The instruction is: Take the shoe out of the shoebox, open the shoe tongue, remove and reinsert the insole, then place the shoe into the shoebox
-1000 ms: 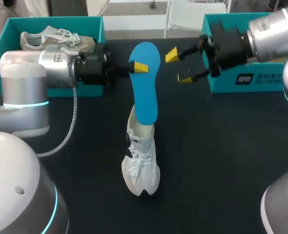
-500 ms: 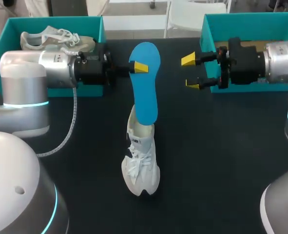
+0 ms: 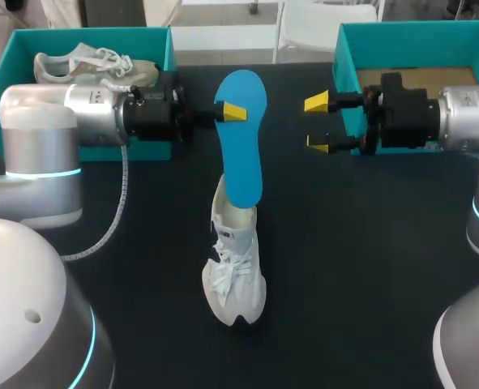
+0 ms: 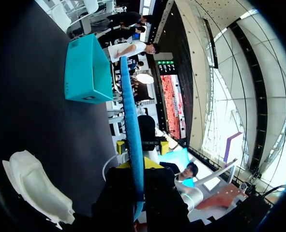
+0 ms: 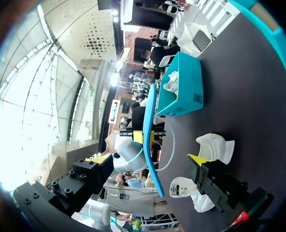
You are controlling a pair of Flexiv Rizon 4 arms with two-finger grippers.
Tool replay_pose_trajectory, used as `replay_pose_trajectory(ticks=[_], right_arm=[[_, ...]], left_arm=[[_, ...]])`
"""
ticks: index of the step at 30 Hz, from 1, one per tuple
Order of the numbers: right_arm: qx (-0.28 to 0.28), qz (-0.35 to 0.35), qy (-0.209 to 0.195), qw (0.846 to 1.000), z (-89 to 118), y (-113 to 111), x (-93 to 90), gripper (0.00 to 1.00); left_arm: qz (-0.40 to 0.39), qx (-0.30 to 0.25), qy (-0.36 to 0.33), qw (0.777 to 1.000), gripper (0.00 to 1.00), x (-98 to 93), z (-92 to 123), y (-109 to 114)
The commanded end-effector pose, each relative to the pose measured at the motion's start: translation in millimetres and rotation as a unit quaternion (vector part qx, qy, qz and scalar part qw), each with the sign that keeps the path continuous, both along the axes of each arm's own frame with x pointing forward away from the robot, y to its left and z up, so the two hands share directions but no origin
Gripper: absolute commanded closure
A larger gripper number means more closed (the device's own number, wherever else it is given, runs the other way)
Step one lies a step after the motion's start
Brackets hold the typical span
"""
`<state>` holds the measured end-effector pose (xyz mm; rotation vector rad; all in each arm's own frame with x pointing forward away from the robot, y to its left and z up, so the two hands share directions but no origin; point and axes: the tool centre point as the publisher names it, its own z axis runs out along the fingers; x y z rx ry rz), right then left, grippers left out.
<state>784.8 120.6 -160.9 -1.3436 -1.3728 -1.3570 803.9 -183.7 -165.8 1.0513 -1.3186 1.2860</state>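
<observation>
Nearest us, the white sneaker [image 3: 235,279] lies on the table with its toe toward us and its heel away. It is out of both boxes. The blue insole [image 3: 243,162] is held in the air above its opening. The near end is free above the shoe and the long axis runs straight on from the shoe's own length, away from us. From above we cannot say how steeply it leans.

Our left gripper [image 3: 229,112] comes in from the side and is clamped on the insole's far end. One yellow tip shows on the upper face, and in the left wrist view the insole [image 4: 131,125] sits edge-on between the fingers. Our right gripper [image 3: 318,123] is level with that same end, on the other side of the insole and apart from it. Its fingers are spread wide and hold nothing.

We judge that the insole step is in hand, and it is the left arm's to finish. Any push should follow the insole's long axis, in line with the shoe. The right arm is free to steady the sneaker, which nothing is holding down.

Farthest off are the left shoebox [image 3: 169,49], holding a second sneaker [image 3: 85,65], and the right shoebox [image 3: 346,49] behind the right gripper.
</observation>
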Motion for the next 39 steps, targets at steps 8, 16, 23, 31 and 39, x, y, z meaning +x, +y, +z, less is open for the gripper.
replay_pose_trajectory(ticks=[8, 16, 23, 31, 39], right_arm=[[-0.002, 0.000, 0.001, 1.000, 0, 2, 0.8, 0.00], [-0.002, 0.000, 0.001, 1.000, 0, 2, 0.8, 0.00], [-0.002, 0.000, 0.001, 1.000, 0, 2, 0.8, 0.00], [-0.002, 0.000, 0.001, 1.000, 0, 2, 0.8, 0.00], [-0.002, 0.000, 0.001, 1.000, 0, 2, 0.8, 0.00]], left_arm=[[-0.042, -0.077, -0.137, 0.987, 1.00, 1.4, 7, 2], [-0.053, -0.115, -0.339, 0.932, 1.00, 3.2, 24, 4], [-0.045, -0.121, -0.476, 0.870, 1.00, 5.0, 38, 10], [-0.040, -0.101, -0.670, 0.734, 1.00, 7.0, 38, 17], [-0.025, -0.078, -0.776, 0.625, 1.00, 5.6, 38, 19]])
